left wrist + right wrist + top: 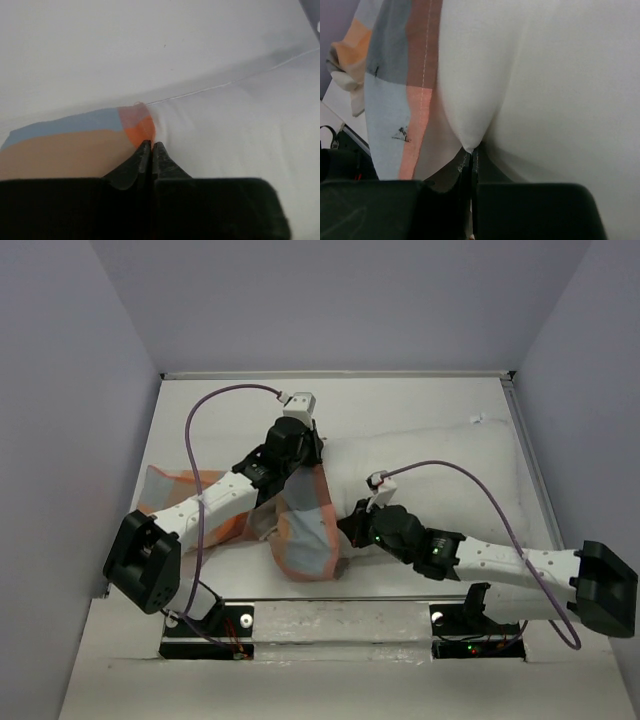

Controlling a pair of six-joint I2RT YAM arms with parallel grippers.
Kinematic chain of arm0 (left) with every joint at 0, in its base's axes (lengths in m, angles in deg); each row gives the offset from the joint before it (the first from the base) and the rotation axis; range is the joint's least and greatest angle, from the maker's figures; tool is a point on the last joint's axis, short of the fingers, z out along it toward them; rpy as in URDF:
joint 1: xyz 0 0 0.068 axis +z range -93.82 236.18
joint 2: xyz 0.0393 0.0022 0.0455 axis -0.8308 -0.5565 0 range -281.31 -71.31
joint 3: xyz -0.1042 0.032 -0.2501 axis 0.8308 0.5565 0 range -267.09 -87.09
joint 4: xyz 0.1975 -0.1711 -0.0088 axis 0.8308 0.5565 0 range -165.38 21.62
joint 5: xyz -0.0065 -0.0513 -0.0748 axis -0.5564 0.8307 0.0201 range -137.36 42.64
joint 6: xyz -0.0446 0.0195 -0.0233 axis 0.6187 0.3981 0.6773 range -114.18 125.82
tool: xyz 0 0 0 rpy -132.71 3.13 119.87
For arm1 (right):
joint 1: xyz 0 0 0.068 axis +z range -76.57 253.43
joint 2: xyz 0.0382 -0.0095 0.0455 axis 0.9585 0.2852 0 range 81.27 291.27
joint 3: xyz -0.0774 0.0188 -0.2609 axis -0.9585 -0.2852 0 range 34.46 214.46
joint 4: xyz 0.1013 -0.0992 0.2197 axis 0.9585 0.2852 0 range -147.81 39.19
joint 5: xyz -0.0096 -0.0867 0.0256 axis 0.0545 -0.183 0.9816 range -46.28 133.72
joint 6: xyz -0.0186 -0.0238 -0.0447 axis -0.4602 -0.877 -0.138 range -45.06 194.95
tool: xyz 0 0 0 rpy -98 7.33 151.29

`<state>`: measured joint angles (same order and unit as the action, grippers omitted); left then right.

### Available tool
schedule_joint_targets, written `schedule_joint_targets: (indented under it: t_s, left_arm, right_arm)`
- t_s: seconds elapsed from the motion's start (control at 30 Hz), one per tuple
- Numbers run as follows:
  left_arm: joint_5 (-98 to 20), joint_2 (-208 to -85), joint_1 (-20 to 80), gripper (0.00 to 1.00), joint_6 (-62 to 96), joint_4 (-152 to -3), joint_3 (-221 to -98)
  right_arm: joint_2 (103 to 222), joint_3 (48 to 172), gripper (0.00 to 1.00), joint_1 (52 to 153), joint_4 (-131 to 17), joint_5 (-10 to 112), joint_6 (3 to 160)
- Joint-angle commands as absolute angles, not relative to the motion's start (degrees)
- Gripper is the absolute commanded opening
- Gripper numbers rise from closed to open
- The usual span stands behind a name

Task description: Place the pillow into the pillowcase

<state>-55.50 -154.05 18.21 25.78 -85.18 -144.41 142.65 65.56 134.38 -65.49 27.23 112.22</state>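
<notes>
The white pillow (440,465) lies across the table's middle and right, its left end under the pillowcase mouth. The checked orange, grey-blue and cream pillowcase (305,535) is bunched at the pillow's left end and trails left under my left arm. My left gripper (308,462) is shut on the pillowcase's orange edge (135,127), right beside the white pillow (240,130); in its wrist view the gripper (151,145) has its jaws pressed together. My right gripper (350,525) is at the pillow's near side. In its wrist view the gripper (471,151) is shut on a pinch of the pillow (470,100), with the pillowcase (390,100) hanging to the left.
The white table (400,400) is boxed in by grey walls at the back and both sides, with a metal rail (532,465) along the right edge. Purple cables (195,430) loop over both arms. The arm bases (205,630) stand at the near edge.
</notes>
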Motion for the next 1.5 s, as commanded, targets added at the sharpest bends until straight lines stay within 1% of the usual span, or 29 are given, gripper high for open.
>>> schedule_joint_targets:
  t_s: [0.0, 0.03, 0.07, 0.1, 0.13, 0.17, 0.2, 0.23, 0.27, 0.33, 0.5, 0.53, 0.57, 0.6, 0.7, 0.83, 0.93, 1.0, 1.03, 1.07, 1.1, 1.13, 1.17, 1.2, 1.27, 1.3, 1.33, 1.43, 1.47]
  left_arm:
    - [-50.6, -151.6, 18.1, 0.07, 25.5, -87.9, -146.1]
    - [-50.1, -151.7, 18.1, 0.00, 25.3, -87.9, -146.6]
    - [-49.6, -151.6, 18.1, 0.00, 25.2, -87.9, -146.5]
    - [-49.5, -151.1, 18.1, 0.00, 25.2, -87.9, -146.4]
    - [-49.6, -150.8, 18.1, 0.00, 25.0, -88.0, -145.8]
    - [-49.6, -149.6, 18.1, 0.00, 24.8, -88.3, -145.4]
    - [-49.8, -149.2, 18.1, 0.00, 24.6, -88.6, -144.7]
    - [-49.9, -148.7, 18.1, 0.00, 24.5, -88.8, -144.5]
    - [-49.7, -148.3, 18.1, 0.00, 24.5, -88.9, -144.3]
    - [-49.5, -147.5, 18.1, 0.00, 24.4, -89.5, -144.1]
    - [-48.9, -146.9, 18.1, 0.00, 24.6, -90.6, -143.7]
    - [-48.6, -146.8, 18.1, 0.00, 24.7, -90.9, -143.5]
    - [-48.6, -146.9, 18.1, 0.00, 24.8, -91.1, -143.5]
    - [-48.2, -146.9, 18.1, 0.00, 25.0, -91.4, -143.5]
    - [-47.6, -146.8, 18.1, 0.00, 25.3, -92.6, -142.8]
    - [-47.6, -147.7, 18.1, 0.10, 24.9, -92.9, -143.1]
    - [-47.6, -148.7, 18.1, 0.25, 24.7, -93.2, -143.2]
    - [-47.7, -149.7, 18.2, 0.30, 24.5, -93.0, -143.2]
    - [-47.9, -150.0, 18.2, 0.30, 24.4, -92.9, -143.2]
    - [-48.5, -150.3, 18.2, 0.29, 24.1, -92.9, -143.1]
    - [-48.9, -150.5, 18.2, 0.25, 24.0, -92.6, -143.1]
    - [-49.7, -150.7, 18.2, 0.20, 23.9, -92.3, -143.2]
    - [-50.3, -150.7, 18.2, 0.17, 23.7, -91.9, -143.2]
    - [-51.0, -150.6, 18.2, 0.17, 23.5, -90.9, -143.2]
    - [-54.5, -150.2, 18.2, 0.27, 23.0, -89.7, -143.4]
    - [-55.4, -149.6, 18.2, 0.37, 22.6, -89.3, -143.4]
    - [-56.1, -149.1, 18.2, 0.59, 22.1, -88.2, -143.3]
    - [-57.3, -146.0, 18.0, 0.74, 21.4, -87.4, -142.5]
    - [-58.0, -144.5, 18.0, 0.75, 21.1, -87.1, -142.3]
  right_arm:
    - [151.4, 72.0, 0.00, 143.4, -62.9, 21.1, 113.5]
    - [152.9, 74.8, 0.00, 144.3, -62.6, 20.4, 113.4]
    - [154.7, 75.8, 0.00, 144.4, -62.4, 20.3, 113.7]
    - [154.7, 76.2, 0.06, 144.4, -62.3, 20.2, 113.7]
    - [154.2, 76.6, 0.21, 144.4, -62.3, 19.8, 112.3]
    - [152.2, 76.6, 0.33, 144.4, -61.9, 19.2, 110.9]
    - [150.9, 76.8, 0.61, 144.4, -60.6, 18.7, 109.5]
    - [149.5, 77.5, 0.61, 144.4, -58.5, 18.2, 108.2]
    - [148.2, 79.3, 0.74, 142.9, -54.1, 19.6, 104.7]
    - [144.3, 81.2, 0.79, 139.6, -49.7, 23.8, 99.9]
    - [139.7, 84.6, 0.80, 121.4, -46.1, 40.3, 91.7]
    - [140.9, 85.4, 0.84, 119.2, -46.0, 41.3, 88.7]
    - [142.4, 86.6, 0.85, 116.9, -46.1, 41.7, 87.4]
    - [144.1, 89.3, 0.86, 112.4, -46.0, 44.9, 85.9]
    - [152.6, 93.5, 0.89, 107.3, -46.2, 55.5, 81.4]
    - [163.0, 99.8, 0.90, 105.7, -43.4, 66.9, 75.7]
    - [167.0, 102.0, 0.90, 105.7, -41.9, 75.2, 71.6]
    - [167.7, 101.4, 0.83, 105.7, -42.0, 81.5, 69.7]
    - [167.6, 101.2, 0.65, 105.7, -42.3, 82.9, 69.5]
    - [167.2, 100.1, 0.52, 105.7, -43.6, 84.3, 70.5]
    - [166.4, 99.5, 0.24, 105.7, -44.4, 84.7, 71.2]
    - [165.9, 99.0, 0.10, 105.7, -45.1, 84.4, 72.3]
    - [165.4, 98.5, 0.00, 105.7, -45.9, 82.7, 72.7]
    - [164.9, 97.9, 0.00, 105.7, -46.2, 81.8, 73.3]
    - [163.3, 97.4, 0.00, 105.7, -46.8, 80.1, 74.7]
    - [162.8, 97.1, 0.00, 105.7, -47.3, 78.2, 74.8]
    - [162.1, 96.7, 0.00, 105.7, -47.5, 77.0, 76.9]
    - [161.8, 96.3, 0.00, 105.7, -47.8, 71.6, 78.7]
    - [161.7, 96.2, 0.00, 105.7, -47.9, 69.7, 79.1]
